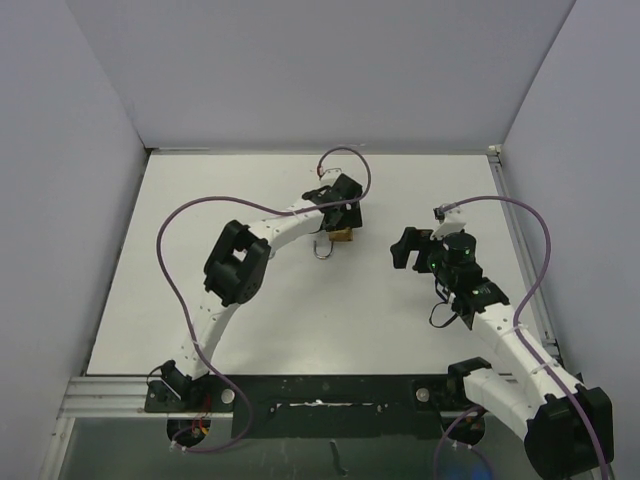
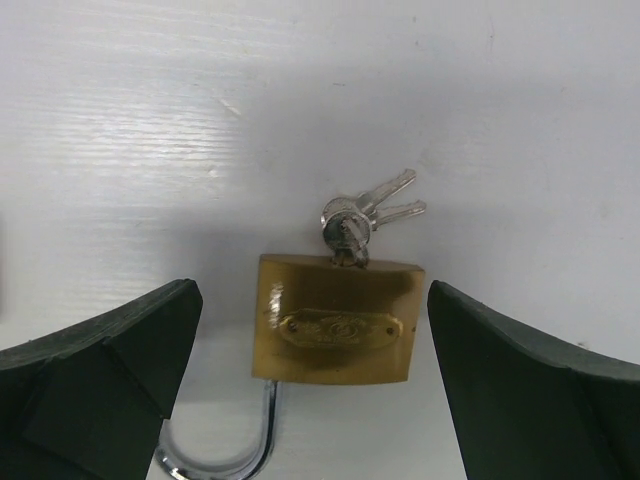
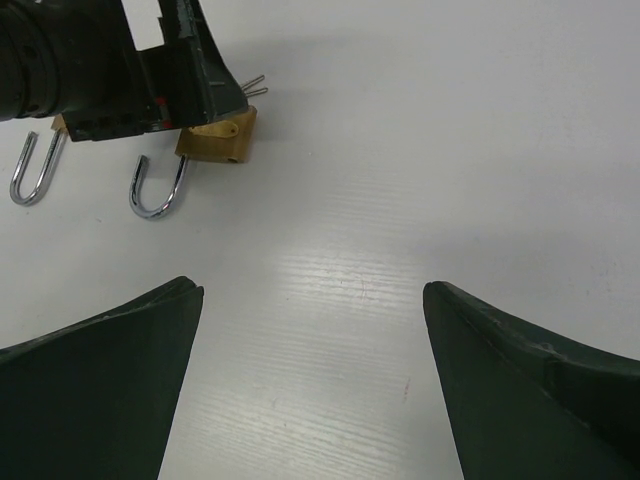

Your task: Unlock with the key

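Observation:
A brass padlock (image 2: 338,320) lies flat on the white table, also visible in the top view (image 1: 343,236) and the right wrist view (image 3: 222,138). A bunch of keys (image 2: 365,212) sticks out of its far end, one key in the keyhole. Its steel shackle (image 2: 225,455) is swung out to one side, with only one leg in the body. My left gripper (image 2: 312,300) is open just above the padlock, one finger on each side and not touching it. My right gripper (image 3: 310,290) is open and empty over bare table to the right of the lock (image 1: 403,248).
The white table (image 1: 200,300) is walled in on three sides. A purple cable (image 1: 175,270) loops over the table left of the left arm. In the right wrist view a second shackle shape (image 3: 30,170) shows beside the left gripper's body (image 3: 120,70).

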Controlling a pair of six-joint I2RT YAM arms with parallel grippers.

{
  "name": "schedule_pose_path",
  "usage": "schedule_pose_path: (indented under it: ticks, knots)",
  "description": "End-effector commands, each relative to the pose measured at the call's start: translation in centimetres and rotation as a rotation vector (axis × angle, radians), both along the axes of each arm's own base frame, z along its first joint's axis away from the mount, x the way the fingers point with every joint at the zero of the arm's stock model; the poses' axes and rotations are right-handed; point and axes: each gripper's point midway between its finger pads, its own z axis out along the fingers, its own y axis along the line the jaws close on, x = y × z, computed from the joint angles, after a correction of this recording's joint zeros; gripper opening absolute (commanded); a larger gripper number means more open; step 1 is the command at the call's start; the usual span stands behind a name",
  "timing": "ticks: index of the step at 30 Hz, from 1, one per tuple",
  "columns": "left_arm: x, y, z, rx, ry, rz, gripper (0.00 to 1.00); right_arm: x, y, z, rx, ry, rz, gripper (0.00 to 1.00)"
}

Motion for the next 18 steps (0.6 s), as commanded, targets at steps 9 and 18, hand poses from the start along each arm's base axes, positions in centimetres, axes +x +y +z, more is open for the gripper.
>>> schedule_pose_path:
  ticks: [9, 18]
  knots:
    - [-5.0, 14.4, 22.8, 0.006, -0.669, 0.122, 0.98, 1.3, -0.2, -1.5, 0.056, 0.114, -0.092, 0.98]
    - [-13.2, 30.0, 22.3, 0.060, -0.800, 0.369, 0.98, 2.0, -1.8, -3.6, 0.038, 0.204, -0.228, 0.98]
